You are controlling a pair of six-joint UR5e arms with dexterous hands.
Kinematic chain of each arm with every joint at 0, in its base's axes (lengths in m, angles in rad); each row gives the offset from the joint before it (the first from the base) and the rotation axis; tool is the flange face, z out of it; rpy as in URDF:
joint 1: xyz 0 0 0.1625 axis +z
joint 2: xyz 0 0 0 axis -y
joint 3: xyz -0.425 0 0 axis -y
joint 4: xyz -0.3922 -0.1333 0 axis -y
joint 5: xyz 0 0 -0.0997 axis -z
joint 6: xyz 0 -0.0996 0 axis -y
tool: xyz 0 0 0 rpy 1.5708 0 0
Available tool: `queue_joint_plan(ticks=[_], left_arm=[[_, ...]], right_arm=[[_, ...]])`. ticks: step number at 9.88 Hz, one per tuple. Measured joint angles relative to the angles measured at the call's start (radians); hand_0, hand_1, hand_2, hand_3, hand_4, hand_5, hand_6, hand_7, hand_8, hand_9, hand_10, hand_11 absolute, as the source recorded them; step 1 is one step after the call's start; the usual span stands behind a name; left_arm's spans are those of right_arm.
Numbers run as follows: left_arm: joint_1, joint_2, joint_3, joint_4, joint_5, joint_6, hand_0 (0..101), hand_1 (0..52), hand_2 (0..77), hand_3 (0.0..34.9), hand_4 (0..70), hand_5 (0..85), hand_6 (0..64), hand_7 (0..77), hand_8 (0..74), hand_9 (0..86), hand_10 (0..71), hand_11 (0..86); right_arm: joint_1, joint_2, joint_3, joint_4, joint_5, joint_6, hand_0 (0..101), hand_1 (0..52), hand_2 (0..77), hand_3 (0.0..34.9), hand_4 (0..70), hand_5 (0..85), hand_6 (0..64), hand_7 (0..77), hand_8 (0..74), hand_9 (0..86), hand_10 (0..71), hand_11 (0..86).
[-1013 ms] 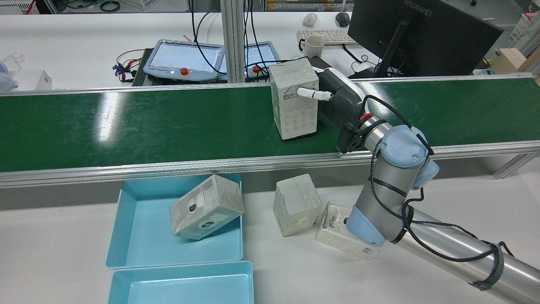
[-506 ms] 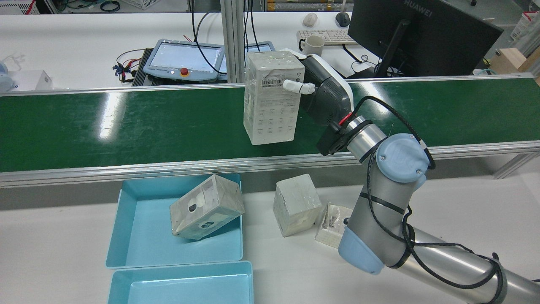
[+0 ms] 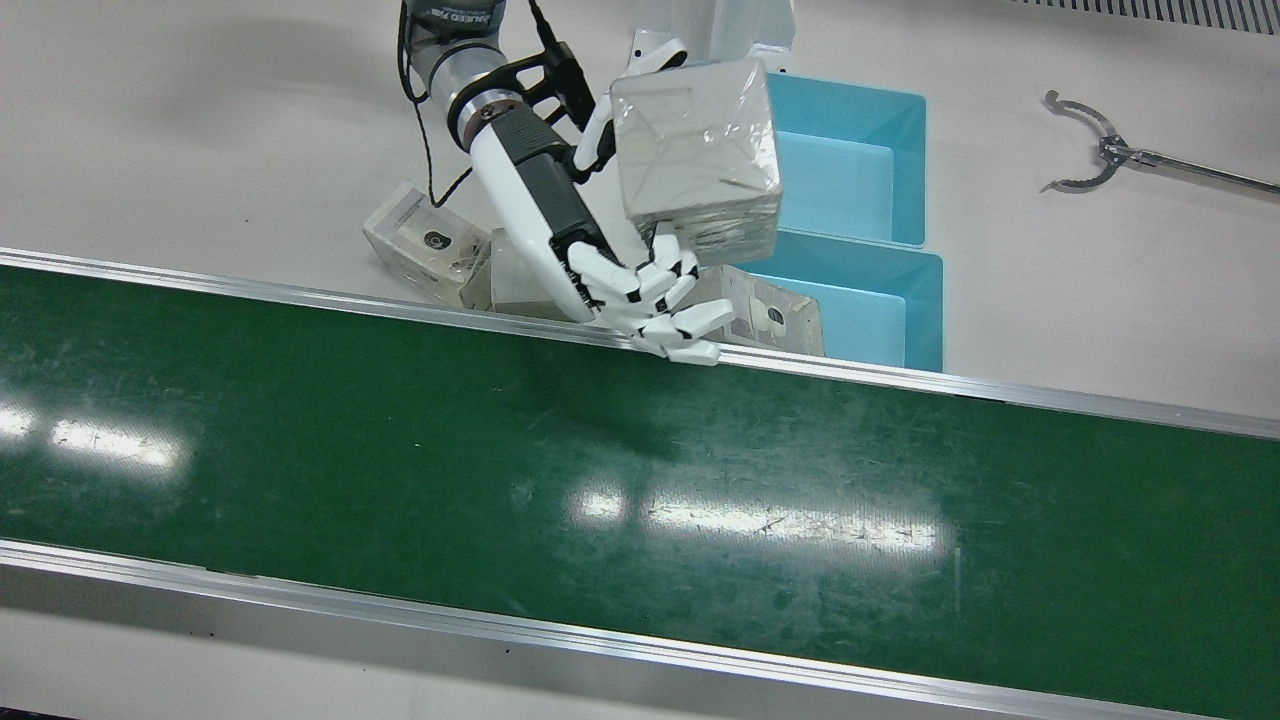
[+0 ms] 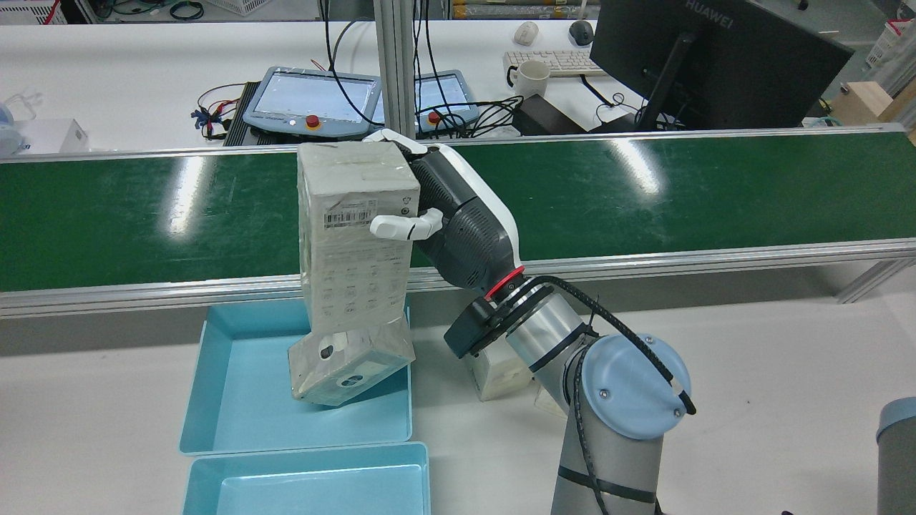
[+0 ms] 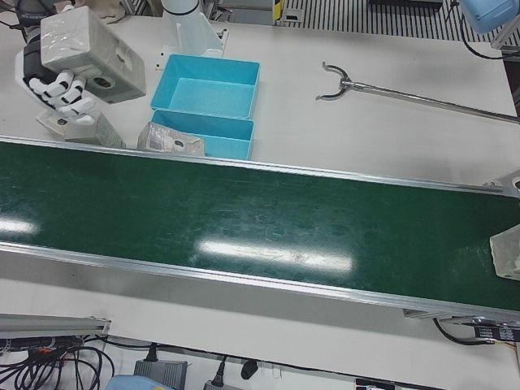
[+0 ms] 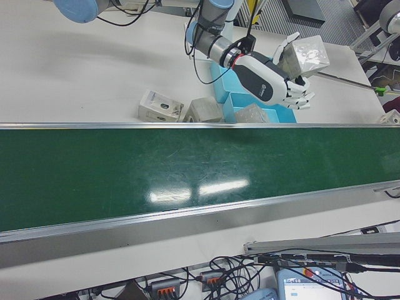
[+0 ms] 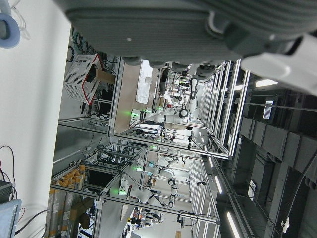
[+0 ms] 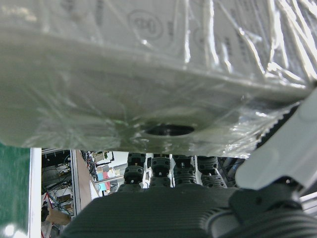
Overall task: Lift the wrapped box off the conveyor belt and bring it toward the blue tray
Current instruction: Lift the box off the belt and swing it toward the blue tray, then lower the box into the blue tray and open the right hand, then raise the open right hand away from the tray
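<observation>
My right hand (image 4: 458, 222) is shut on the wrapped box (image 4: 354, 236) and holds it upright in the air. The box hangs over the near rail of the green conveyor belt (image 4: 143, 207), just above the blue tray (image 4: 215, 400). The front view has the box (image 3: 700, 160) over the tray's edge (image 3: 905, 110), with the hand (image 3: 610, 270) beneath and beside it. The wrapped box (image 8: 148, 64) fills the top of the right hand view. A second wrapped box (image 4: 351, 361) lies tilted in the tray. The left hand (image 7: 173, 29) shows only as a grey underside.
Two more wrapped boxes (image 3: 430, 240) (image 3: 510, 280) lie on the table by the belt rail. A second blue tray (image 4: 308, 479) sits nearer the robot. A metal grabber tool (image 3: 1100, 160) lies beyond the trays. Another wrapped box (image 5: 508, 252) sits at the belt's end.
The right hand has lifted the wrapped box off the belt and swung it left and toward the robot, from mid-belt to above the near rail and blue tray.
</observation>
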State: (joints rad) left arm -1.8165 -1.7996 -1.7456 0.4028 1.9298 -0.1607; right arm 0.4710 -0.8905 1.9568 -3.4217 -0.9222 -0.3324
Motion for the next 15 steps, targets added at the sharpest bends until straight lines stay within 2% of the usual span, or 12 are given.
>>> queue_joint_plan(ticks=[1,2,4,5,6,7,8,9,10,11,13,15], left_arm=[[0.0,0.0,0.0,0.0,0.0,0.0,0,0.0,0.5,0.0,0.0,0.5,0.0,0.5,0.0,0.5,0.5,0.0],[0.0,0.0,0.0,0.0,0.0,0.0,0,0.0,1.1,0.0,0.0,0.5,0.0,0.5,0.5,0.0,0.5,0.0],[0.0,0.0,0.0,0.0,0.0,0.0,0,0.0,0.5,0.0,0.0,0.5,0.0,0.5,0.5,0.0,0.0,0.0],[0.0,0.0,0.0,0.0,0.0,0.0,0,0.0,0.5,0.0,0.0,0.5,0.0,0.5,0.5,0.0,0.0,0.0],[0.0,0.0,0.0,0.0,0.0,0.0,0,0.0,0.5,0.0,0.0,0.5,0.0,0.5,0.5,0.0,0.5,0.0],[0.0,0.0,0.0,0.0,0.0,0.0,0,0.0,0.5,0.0,0.0,0.5,0.0,0.5,0.5,0.0,0.5,0.0],[0.0,0.0,0.0,0.0,0.0,0.0,0,0.0,1.1,0.0,0.0,0.5,0.0,0.5,0.5,0.0,0.0,0.0],[0.0,0.0,0.0,0.0,0.0,0.0,0,0.0,0.5,0.0,0.0,0.5,0.0,0.5,0.5,0.0,0.5,0.0],[0.0,0.0,0.0,0.0,0.0,0.0,0,0.0,0.5,0.0,0.0,0.5,0.0,0.5,0.5,0.0,0.5,0.0],[0.0,0.0,0.0,0.0,0.0,0.0,0,0.0,0.5,0.0,0.0,0.5,0.0,0.5,0.5,0.5,0.5,0.0],[0.0,0.0,0.0,0.0,0.0,0.0,0,0.0,0.5,0.0,0.0,0.5,0.0,0.5,0.5,0.0,0.0,0.0],[0.0,0.0,0.0,0.0,0.0,0.0,0,0.0,0.5,0.0,0.0,0.5,0.0,0.5,0.5,0.5,0.0,0.0]], right_arm=[[-0.039,0.006,0.026,0.0,0.024,-0.042,42,0.5,20.7,0.0,21.8,69.8,34.9,62.7,20.7,33.8,14.2,20.2],[-0.069,0.009,0.042,0.001,0.038,-0.073,42,1.1,21.8,1.6,21.8,68.7,31.1,55.6,1.1,16.4,7.6,12.5],[-0.107,0.01,0.053,0.001,0.048,-0.097,42,1.1,21.8,1.6,21.3,67.6,31.1,55.6,1.1,16.4,7.6,12.5],[-0.121,0.01,0.054,0.001,0.049,-0.101,45,13.6,13.1,9.2,14.7,56.7,14.2,37.6,0.5,1.6,0.0,2.7],[-0.128,0.009,0.054,0.0,0.05,-0.102,41,15.8,10.9,13.7,11.5,50.7,2.2,28.4,0.0,1.6,0.0,1.6],[-0.132,0.009,0.054,0.0,0.05,-0.103,41,15.8,10.9,13.7,11.5,50.7,2.2,28.4,0.0,1.6,0.0,1.6],[-0.134,0.009,0.054,-0.001,0.051,-0.103,45,13.6,12.5,21.3,12.5,23.5,0.0,8.7,0.0,1.6,0.0,1.6],[-0.135,0.009,0.053,-0.001,0.051,-0.103,45,13.6,12.5,21.3,12.5,23.5,0.0,8.7,0.0,1.6,0.0,1.6],[-0.135,0.007,0.053,-0.001,0.05,-0.103,45,10.9,14.7,28.3,12.5,2.2,0.0,13.6,0.0,1.6,1.1,1.1],[-0.13,0.003,0.053,-0.003,0.046,-0.102,45,10.9,14.7,30.7,13.6,4.9,0.0,14.2,0.0,1.6,1.1,3.3],[-0.082,-0.024,0.053,-0.011,0.02,-0.102,46,12.0,15.3,29.9,14.7,10.9,0.0,16.4,0.0,1.6,1.1,2.2],[0.038,-0.046,0.043,-0.091,-0.072,-0.101,46,13.6,16.4,30.0,15.3,13.1,0.0,16.9,0.0,1.6,1.1,2.2]])
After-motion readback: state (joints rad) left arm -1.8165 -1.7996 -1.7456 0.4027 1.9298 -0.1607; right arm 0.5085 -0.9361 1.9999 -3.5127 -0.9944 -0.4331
